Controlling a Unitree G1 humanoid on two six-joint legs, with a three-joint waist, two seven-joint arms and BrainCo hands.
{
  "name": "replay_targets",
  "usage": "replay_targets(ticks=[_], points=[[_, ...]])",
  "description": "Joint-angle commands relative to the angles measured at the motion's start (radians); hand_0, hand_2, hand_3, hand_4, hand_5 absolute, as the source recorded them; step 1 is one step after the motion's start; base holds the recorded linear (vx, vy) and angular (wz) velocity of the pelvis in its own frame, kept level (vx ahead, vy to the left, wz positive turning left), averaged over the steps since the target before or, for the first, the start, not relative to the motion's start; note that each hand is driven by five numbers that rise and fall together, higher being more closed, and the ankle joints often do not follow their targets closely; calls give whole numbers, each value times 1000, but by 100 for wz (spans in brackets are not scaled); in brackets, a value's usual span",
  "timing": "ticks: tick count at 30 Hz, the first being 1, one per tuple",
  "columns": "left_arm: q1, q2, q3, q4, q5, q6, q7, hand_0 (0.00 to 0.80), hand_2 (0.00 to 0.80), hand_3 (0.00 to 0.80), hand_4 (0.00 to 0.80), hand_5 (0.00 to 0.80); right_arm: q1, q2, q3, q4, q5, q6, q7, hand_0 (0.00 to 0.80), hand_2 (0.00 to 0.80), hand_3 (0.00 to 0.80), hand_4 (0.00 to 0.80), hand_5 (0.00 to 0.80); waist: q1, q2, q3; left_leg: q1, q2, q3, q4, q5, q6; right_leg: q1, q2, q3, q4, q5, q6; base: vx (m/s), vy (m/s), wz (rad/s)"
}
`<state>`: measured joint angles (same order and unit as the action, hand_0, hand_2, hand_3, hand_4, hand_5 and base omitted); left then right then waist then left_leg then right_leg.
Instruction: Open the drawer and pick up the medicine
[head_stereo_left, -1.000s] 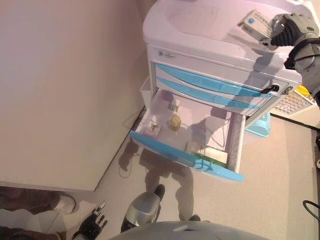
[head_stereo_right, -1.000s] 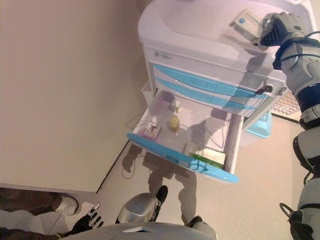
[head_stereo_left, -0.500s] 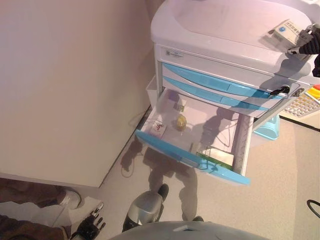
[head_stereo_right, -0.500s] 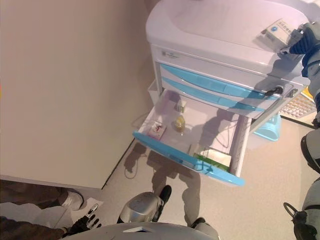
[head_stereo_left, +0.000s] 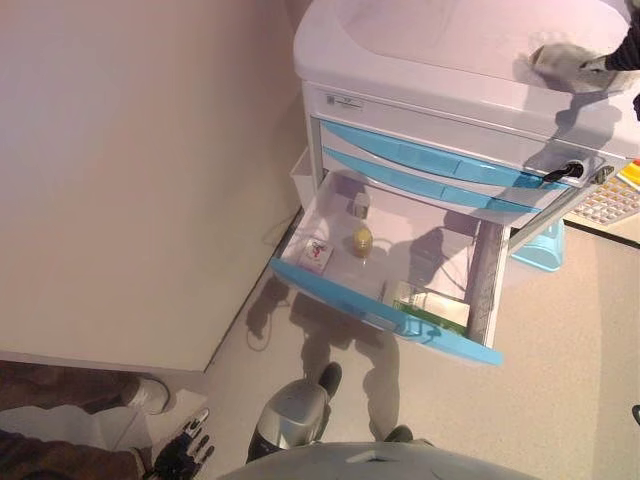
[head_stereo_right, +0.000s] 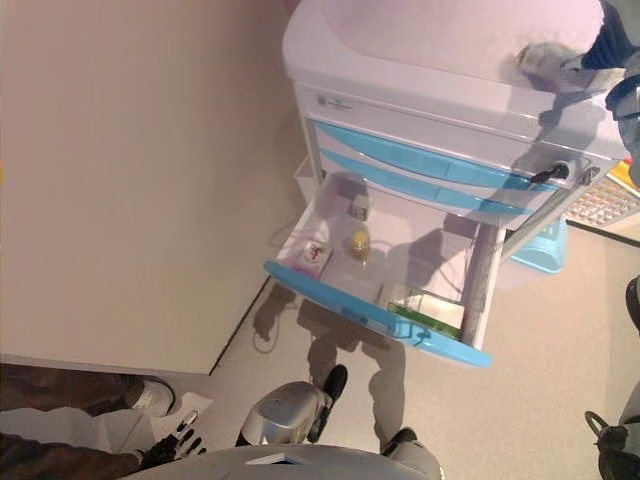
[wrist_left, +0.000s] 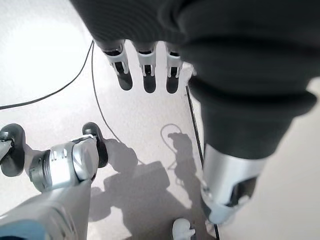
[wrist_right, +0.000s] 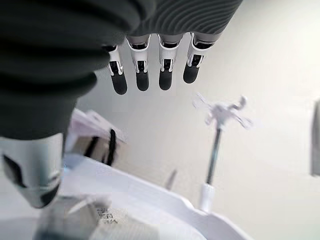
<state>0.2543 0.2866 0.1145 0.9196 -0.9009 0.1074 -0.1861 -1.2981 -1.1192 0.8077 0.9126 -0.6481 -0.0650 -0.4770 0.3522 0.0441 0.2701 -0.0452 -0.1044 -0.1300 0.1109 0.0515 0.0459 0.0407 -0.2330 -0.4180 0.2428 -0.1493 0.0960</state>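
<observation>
The white cart (head_stereo_left: 430, 40) has blue drawer fronts, and its bottom drawer (head_stereo_left: 385, 310) stands pulled open. My right hand (head_stereo_left: 570, 67) is over the far right of the cart top. In the right wrist view its fingers (wrist_right: 150, 70) are straight, and a white medicine box (wrist_right: 97, 220) lies on the cart top beside the thumb. In the drawer are a small red-printed box (head_stereo_left: 318, 250), a yellowish bottle (head_stereo_left: 362, 241), a small vial (head_stereo_left: 358, 206) and a green-and-white box (head_stereo_left: 435, 308). My left hand (head_stereo_left: 185, 455) hangs low near the floor with straight fingers.
A wall runs along the left of the cart. A light blue bin (head_stereo_left: 540, 245) and a white keypad-like thing (head_stereo_left: 615, 200) are to the right of the cart. A person's leg and shoe (head_stereo_left: 140, 395) are at the lower left. A pole stands behind the cart (wrist_right: 215, 145).
The camera has shifted. My right hand held the medicine box above the cart top; now its fingers are straight and the box lies under it. The drawer has stayed open.
</observation>
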Motion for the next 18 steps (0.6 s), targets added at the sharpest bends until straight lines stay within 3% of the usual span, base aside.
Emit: replay_targets(ticks=[1,5,10,18], points=[[83,55,-6,-19,30,-20,-38,0,0,0,0,0,-115,-54,110,-55,74,22,-52,0,0,0,0,0,12,-17,-30,8,-23,2,5,-131,-5,-8,-20,16,51,27,14,-71,-56,-6],[80,55,0,-5,45,-39,-69,0,0,0,0,0,-89,-44,63,-88,112,-5,-92,0,0,0,0,0,2,-19,-37,13,-17,12,-3,-131,-6,-9,-14,26,44,36,18,-60,-53,-13],[73,48,8,6,81,-69,-105,0,0,0,0,0,23,-48,-76,-204,142,-73,-125,0,0,0,0,0,-25,-25,-52,22,-7,31,-15,-132,-8,-10,-4,40,30,43,23,-45,-66,-15],[21,43,-9,5,132,-142,-161,0,0,0,0,0,250,-39,-295,-536,73,-111,-118,0,0,0,0,0,-103,-35,-74,30,14,79,-20,-142,-5,-27,18,88,10,46,29,-29,-58,-20]])
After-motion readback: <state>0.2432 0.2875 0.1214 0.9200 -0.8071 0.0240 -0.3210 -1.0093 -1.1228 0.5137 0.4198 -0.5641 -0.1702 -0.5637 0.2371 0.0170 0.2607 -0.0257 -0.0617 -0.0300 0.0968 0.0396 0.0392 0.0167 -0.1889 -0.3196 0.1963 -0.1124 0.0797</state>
